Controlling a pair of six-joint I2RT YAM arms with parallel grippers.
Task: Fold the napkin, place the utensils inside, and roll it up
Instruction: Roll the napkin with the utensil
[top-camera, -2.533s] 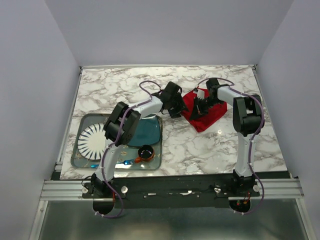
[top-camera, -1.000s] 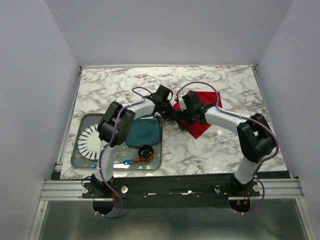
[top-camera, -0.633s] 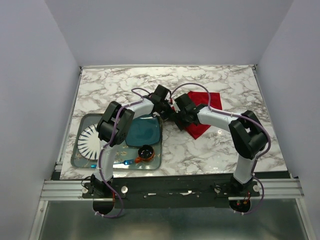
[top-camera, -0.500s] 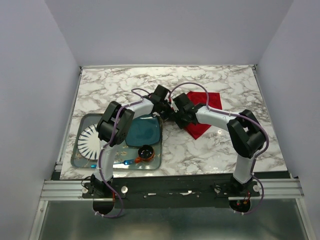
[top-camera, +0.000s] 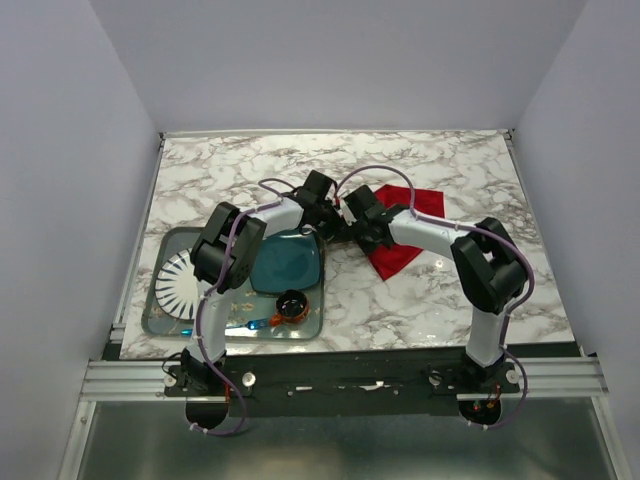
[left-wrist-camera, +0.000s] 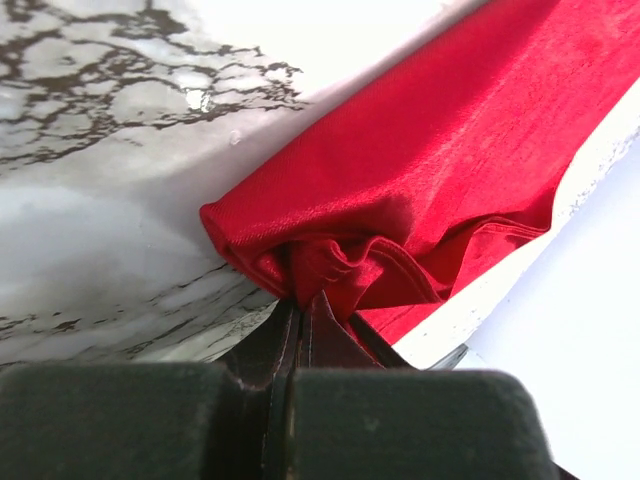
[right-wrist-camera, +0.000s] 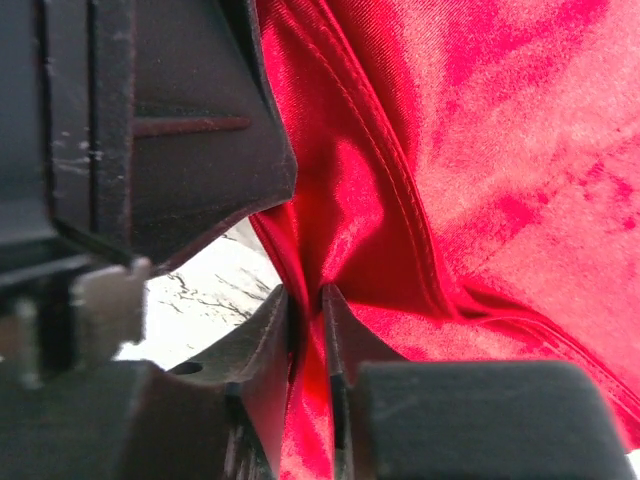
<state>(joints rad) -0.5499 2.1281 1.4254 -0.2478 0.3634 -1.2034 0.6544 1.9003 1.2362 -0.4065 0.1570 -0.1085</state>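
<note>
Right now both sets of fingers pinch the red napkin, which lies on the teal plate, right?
No. The left fingers and right fingers do pinch the napkin, but it lies on the marble table, right of the teal plate and its tray; the top external view shows it.

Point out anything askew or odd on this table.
The bright red cloth napkin sits diagonally on the marble table, and one corner is bunched into wrinkled folds rather than lying flat. The left gripper and the right gripper are both shut on that same corner, close together. Nothing looks spilled or damaged.
</note>
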